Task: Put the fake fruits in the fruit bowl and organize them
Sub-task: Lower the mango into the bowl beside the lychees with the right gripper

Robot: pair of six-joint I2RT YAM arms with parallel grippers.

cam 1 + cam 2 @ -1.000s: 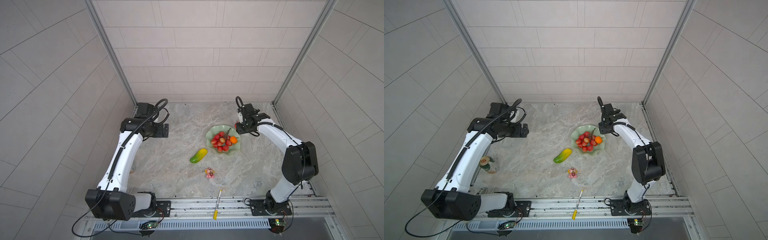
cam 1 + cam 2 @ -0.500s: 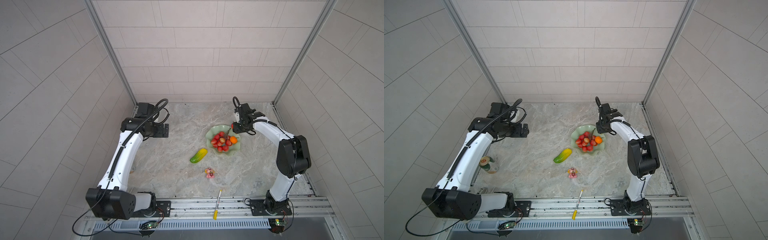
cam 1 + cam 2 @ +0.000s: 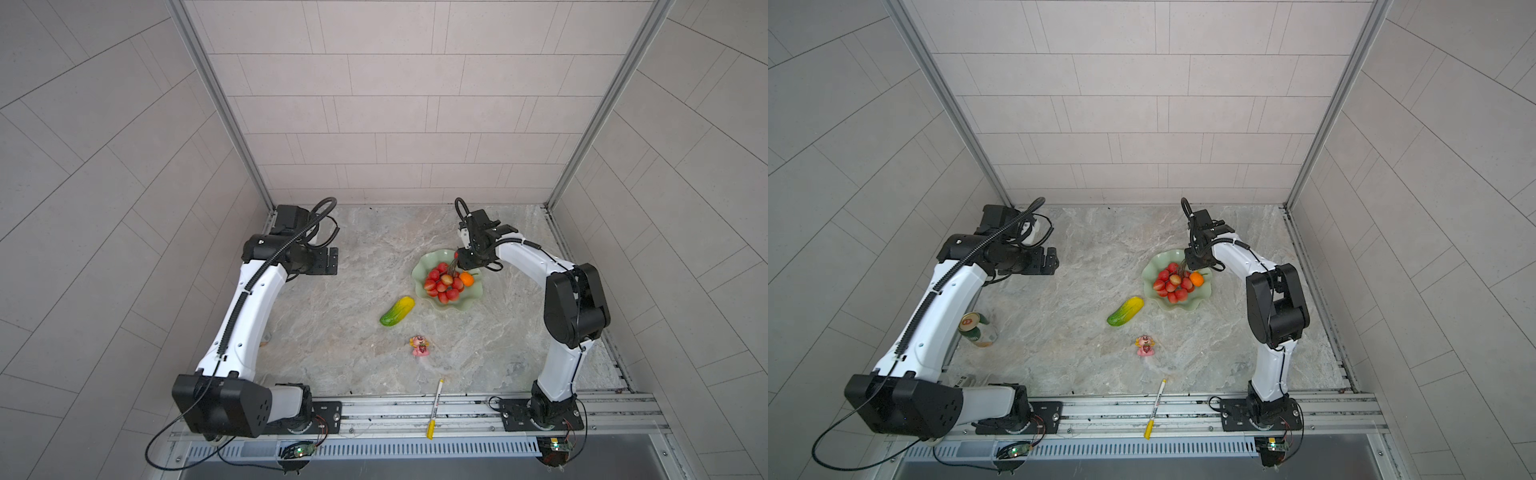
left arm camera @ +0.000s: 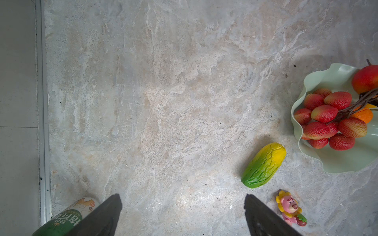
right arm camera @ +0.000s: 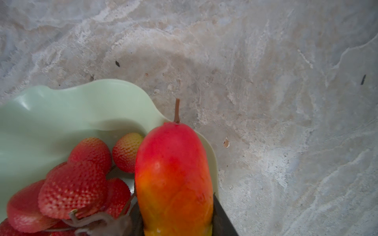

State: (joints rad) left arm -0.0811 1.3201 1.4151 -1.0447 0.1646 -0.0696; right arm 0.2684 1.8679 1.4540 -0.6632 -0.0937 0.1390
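Left gripper (image 4: 183,201) hangs released, jaws spread wide with nothing between them, above bare counter (image 4: 163,102). A green can (image 3: 978,330) stands by the left arm. Toward the middle, the elongated green-to-yellow fruit (image 3: 397,311) lies on the counter just outside the fruit bowl (image 3: 467,300). A pink figurine (image 3: 420,345) sits nearer the front and a pen (image 3: 435,407) lies at the front rail. Inside the bowl lie the red lychee bunch (image 3: 442,284) and the small orange (image 3: 466,279). At the bowl's back edge the right gripper (image 3: 461,260) grasps the red-yellow mango (image 5: 173,173), its stem pointing out past the rim.
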